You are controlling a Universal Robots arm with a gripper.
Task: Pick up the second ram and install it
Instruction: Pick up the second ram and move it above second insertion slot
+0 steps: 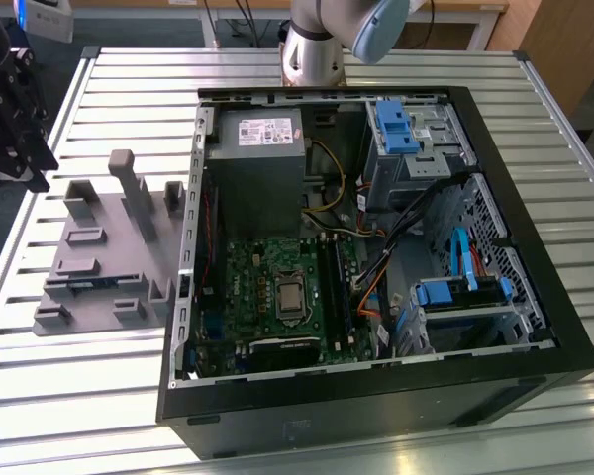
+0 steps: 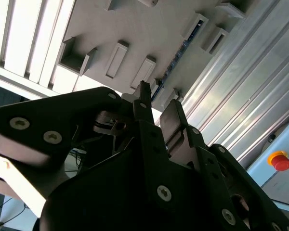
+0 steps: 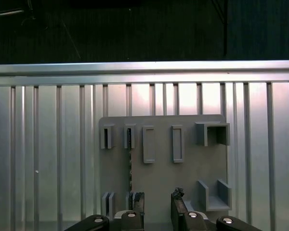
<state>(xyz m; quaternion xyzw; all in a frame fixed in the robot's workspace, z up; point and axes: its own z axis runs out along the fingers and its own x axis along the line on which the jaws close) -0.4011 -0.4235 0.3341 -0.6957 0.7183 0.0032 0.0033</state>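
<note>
The gripper (image 3: 157, 202) hangs empty over the grey tray (image 3: 183, 178), fingers (image 3: 177, 204) apart; the second ram (image 3: 130, 166) lies lengthwise in the tray's slot below.

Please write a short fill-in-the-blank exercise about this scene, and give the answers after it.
The gripper has its jaws ____ and holds nothing.
The ram stands in the ____ tray.
The tray lies beside the case, on the exterior view's ____.
Answers: open; grey; left.
</note>
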